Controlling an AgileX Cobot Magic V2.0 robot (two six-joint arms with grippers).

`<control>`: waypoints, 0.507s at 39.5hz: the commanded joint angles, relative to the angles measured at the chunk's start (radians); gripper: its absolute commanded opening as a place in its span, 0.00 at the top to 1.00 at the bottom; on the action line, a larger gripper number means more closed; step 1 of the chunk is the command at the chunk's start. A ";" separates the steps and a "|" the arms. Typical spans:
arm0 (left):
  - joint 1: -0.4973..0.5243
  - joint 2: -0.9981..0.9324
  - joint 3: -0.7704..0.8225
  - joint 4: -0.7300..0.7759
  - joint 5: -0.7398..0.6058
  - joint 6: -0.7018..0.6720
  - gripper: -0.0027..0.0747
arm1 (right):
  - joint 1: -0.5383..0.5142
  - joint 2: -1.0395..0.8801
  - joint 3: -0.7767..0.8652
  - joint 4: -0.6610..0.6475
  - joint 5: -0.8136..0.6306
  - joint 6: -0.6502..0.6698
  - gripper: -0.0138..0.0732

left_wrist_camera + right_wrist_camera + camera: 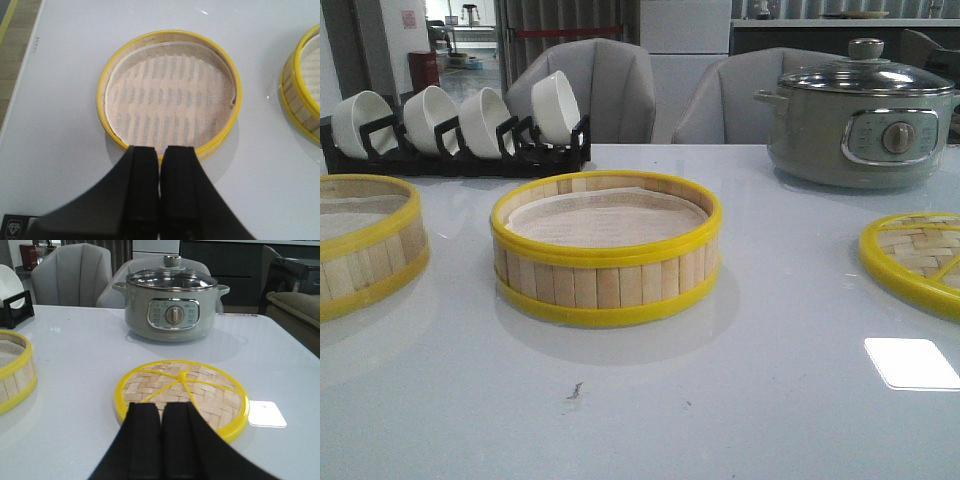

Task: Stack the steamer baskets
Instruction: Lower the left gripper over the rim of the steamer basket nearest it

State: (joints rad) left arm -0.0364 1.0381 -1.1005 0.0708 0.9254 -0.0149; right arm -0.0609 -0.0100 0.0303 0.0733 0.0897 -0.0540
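One steamer basket stands in the middle of the white table, with a white liner inside. The second steamer basket stands at the left edge of the front view. It lies in the middle of the left wrist view, and the first basket's edge shows there too. My left gripper is shut and empty, above the near rim of the second basket. My right gripper is shut and empty, over the near edge of the flat woven lid. Neither gripper shows in the front view.
The woven yellow-rimmed lid lies at the right. A grey electric pot stands at the back right. A black rack with several white bowls stands at the back left. A white card lies near the front right. Two chairs stand behind the table.
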 commanded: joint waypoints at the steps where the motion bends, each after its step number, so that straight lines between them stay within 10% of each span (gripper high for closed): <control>1: -0.002 -0.014 -0.030 -0.009 -0.051 -0.001 0.85 | 0.002 -0.021 -0.015 -0.011 -0.082 0.001 0.78; 20: -0.002 -0.014 -0.030 -0.019 -0.051 -0.001 0.85 | 0.002 -0.021 -0.056 0.070 -0.248 0.082 0.78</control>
State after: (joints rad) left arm -0.0364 1.0381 -1.1005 0.0565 0.9276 -0.0149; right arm -0.0609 -0.0100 0.0280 0.1208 -0.0539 0.0000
